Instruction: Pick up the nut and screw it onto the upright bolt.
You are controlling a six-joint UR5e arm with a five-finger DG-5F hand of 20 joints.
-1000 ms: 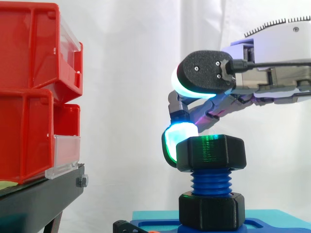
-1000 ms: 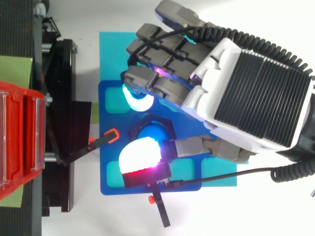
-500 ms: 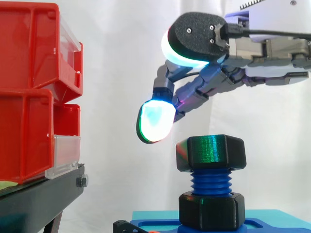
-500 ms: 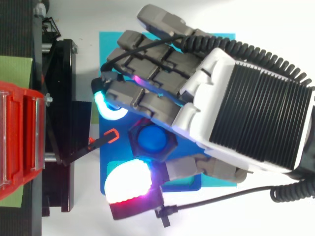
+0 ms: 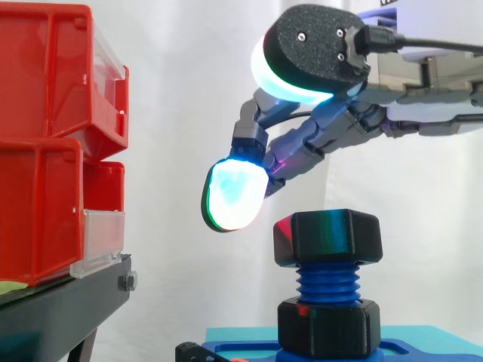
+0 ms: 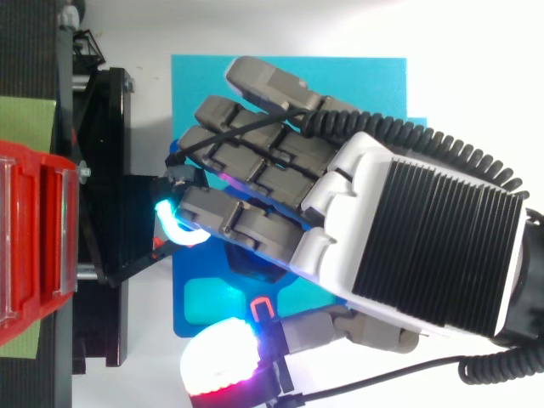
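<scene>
Nut (image 5: 327, 238) atop the bolt (image 5: 327, 285) — hand (image 6: 416, 242) above it, fingers (image 5: 234, 194) relaxed.

no writing, number or sign can be read on the red bins (image 5: 45, 151), nut (image 5: 327, 238) or bolt (image 5: 327, 286).

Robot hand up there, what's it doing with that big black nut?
The hand hovers above the nut, open and not touching it. The nut sits on top of the blue bolt, which stands upright on a blue base. A few threads show below the nut, down to a second nut at the bottom. Right now nothing is holding the nut.
</scene>
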